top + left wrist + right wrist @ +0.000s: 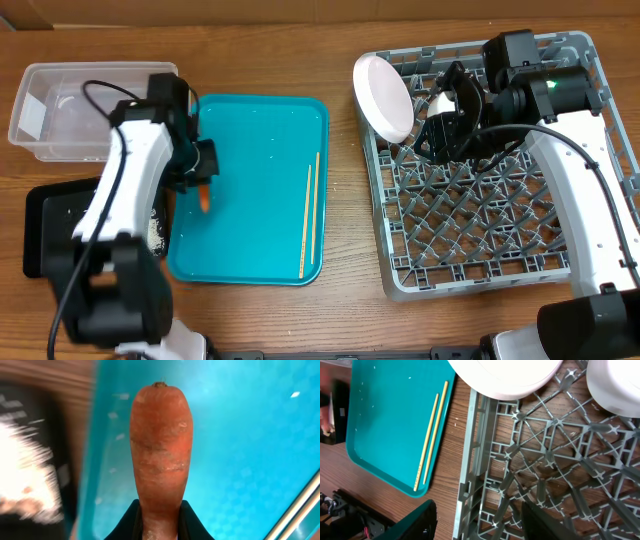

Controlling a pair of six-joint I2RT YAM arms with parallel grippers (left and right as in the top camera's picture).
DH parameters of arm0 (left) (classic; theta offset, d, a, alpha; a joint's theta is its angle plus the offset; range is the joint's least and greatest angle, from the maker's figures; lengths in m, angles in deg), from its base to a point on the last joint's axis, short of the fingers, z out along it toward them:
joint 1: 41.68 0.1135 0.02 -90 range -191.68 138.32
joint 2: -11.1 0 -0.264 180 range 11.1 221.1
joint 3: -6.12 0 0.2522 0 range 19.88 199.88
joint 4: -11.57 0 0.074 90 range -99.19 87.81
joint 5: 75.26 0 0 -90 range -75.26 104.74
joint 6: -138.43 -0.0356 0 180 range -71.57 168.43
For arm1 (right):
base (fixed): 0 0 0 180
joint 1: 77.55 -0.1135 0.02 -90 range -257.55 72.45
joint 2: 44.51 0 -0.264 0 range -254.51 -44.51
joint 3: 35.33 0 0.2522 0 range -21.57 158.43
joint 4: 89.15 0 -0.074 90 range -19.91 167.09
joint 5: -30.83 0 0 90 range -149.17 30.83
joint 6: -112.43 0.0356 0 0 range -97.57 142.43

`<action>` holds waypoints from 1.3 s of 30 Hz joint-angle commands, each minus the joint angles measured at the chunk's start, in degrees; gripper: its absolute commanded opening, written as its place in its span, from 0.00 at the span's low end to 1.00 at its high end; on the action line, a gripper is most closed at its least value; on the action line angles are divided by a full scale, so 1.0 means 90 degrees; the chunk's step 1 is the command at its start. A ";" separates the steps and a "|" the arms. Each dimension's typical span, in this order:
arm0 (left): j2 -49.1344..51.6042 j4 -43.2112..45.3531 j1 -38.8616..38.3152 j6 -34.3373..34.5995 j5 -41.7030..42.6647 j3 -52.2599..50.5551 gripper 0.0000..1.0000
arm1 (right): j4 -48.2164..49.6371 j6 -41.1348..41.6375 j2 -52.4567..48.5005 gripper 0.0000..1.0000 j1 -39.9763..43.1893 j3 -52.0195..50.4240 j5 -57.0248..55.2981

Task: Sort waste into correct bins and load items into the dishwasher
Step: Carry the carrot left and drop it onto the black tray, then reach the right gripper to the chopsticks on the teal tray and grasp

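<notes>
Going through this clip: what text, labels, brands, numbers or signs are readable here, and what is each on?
No readable text in any view.
White patch on the tub: too small to tell whether it carries print.
Green light above the rack: a lamp, no characters.
Carrot, chopsticks, teal tray: no markings visible.

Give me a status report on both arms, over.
Status: left gripper shut on carrot over teal tray; right gripper open over dish rack; chopsticks on tray, apart from carrot.
</notes>
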 commanded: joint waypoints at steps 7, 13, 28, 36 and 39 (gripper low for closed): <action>-0.0971 -0.0221 0.1778 0.1955 -0.1540 -0.0068 0.04 | 0.0010 0.0002 0.0019 0.58 -0.0012 0.0090 -0.0058; -0.0942 0.0782 0.3232 0.1972 -0.1491 -0.0993 0.04 | 0.0010 0.0002 0.0019 0.58 -0.0012 0.0090 -0.0058; -0.0129 0.2178 0.3704 0.1967 -0.1197 -0.2195 0.35 | -0.0104 0.0005 0.0019 0.59 -0.0012 0.0090 -0.0056; -0.0143 0.1887 0.3704 0.1506 -0.0561 -0.1911 0.74 | -0.0053 0.0160 0.0022 0.59 -0.0012 0.0107 -0.0058; -0.0318 0.1258 0.3699 0.1188 -0.0024 -0.1214 0.74 | 0.0022 0.0427 0.0036 0.60 -0.0007 0.0437 -0.0058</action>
